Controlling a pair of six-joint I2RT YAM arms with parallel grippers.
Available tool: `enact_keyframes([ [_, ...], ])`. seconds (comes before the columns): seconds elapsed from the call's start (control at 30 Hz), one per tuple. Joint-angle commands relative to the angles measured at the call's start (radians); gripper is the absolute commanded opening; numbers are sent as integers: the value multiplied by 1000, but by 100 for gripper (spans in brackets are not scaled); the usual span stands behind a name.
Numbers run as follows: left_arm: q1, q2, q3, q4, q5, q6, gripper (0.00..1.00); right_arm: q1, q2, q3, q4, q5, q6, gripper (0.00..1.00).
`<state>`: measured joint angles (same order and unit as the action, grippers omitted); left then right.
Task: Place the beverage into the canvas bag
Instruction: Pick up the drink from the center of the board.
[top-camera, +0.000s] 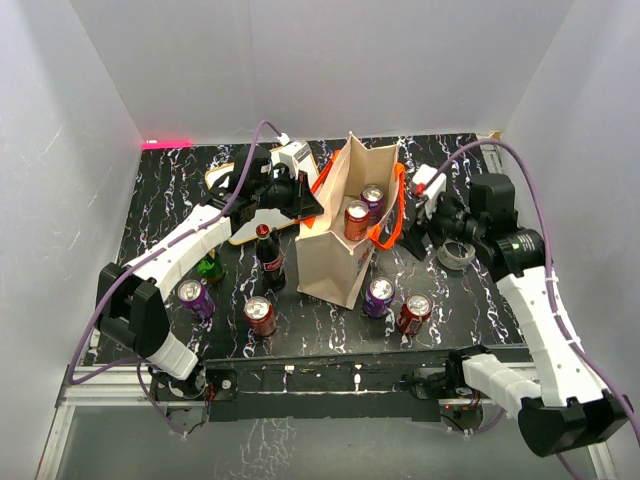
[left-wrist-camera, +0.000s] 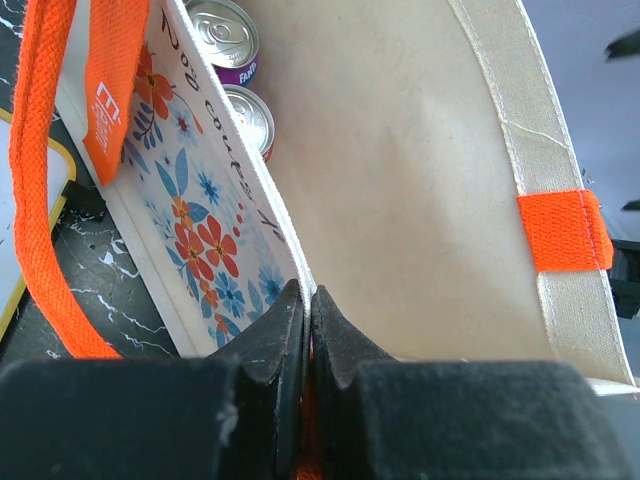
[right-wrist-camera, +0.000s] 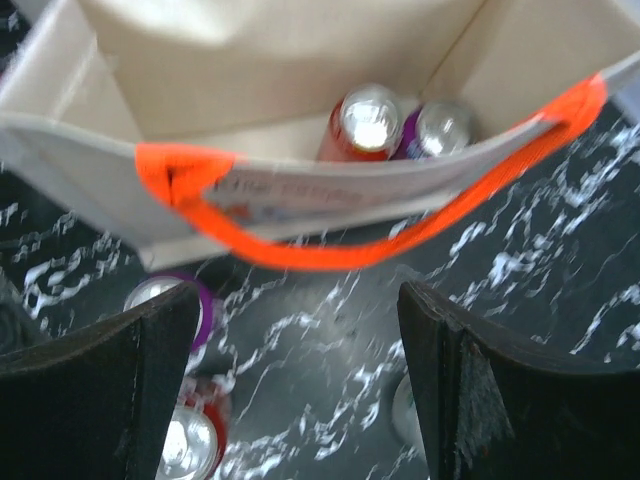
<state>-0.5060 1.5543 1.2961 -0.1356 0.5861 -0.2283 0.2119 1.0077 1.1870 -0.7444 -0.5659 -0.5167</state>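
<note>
The canvas bag (top-camera: 340, 255) stands open in the middle of the table, beige with orange handles (top-camera: 392, 215). Inside it are a red can (top-camera: 357, 220) and a purple can (top-camera: 373, 199). My left gripper (top-camera: 306, 203) is shut on the bag's left rim, and the left wrist view shows the fingers pinching the rim (left-wrist-camera: 308, 300) with both cans (left-wrist-camera: 222, 35) below. My right gripper (top-camera: 415, 228) is open and empty just right of the bag. In the right wrist view it (right-wrist-camera: 300, 330) hangs above the table beside the orange handle (right-wrist-camera: 330, 255), looking into the bag (right-wrist-camera: 250, 70).
In front of the bag stand a purple can (top-camera: 379, 296), a red can (top-camera: 414, 312), another red can (top-camera: 260, 315) and a purple can (top-camera: 195, 297). A cola bottle (top-camera: 269, 255) and a green bottle (top-camera: 210, 266) stand left. A tape roll (top-camera: 457, 255) lies right. A framed white board (top-camera: 235, 205) lies back left.
</note>
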Motion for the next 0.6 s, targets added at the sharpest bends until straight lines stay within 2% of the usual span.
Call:
enact_keyframes([
  [0.0,-3,-47,13,-26,32,4,0,-41,-81,-95,-131,-43,-79,83],
  [0.1,-3,-53,11,-27,27,9,0,-46,-102,-135,-230,-32,-113,83],
  [0.23,-2,-59,8,-27,18,21,0,-52,-94,-87,-378,-55,-188,83],
  [0.4,-3,-51,20,-36,14,28,0,-32,-74,-117,-392,-30,-215,84],
  [0.57,-3,-48,27,-50,-7,51,0,41,-67,-135,-343,-31,-224,88],
])
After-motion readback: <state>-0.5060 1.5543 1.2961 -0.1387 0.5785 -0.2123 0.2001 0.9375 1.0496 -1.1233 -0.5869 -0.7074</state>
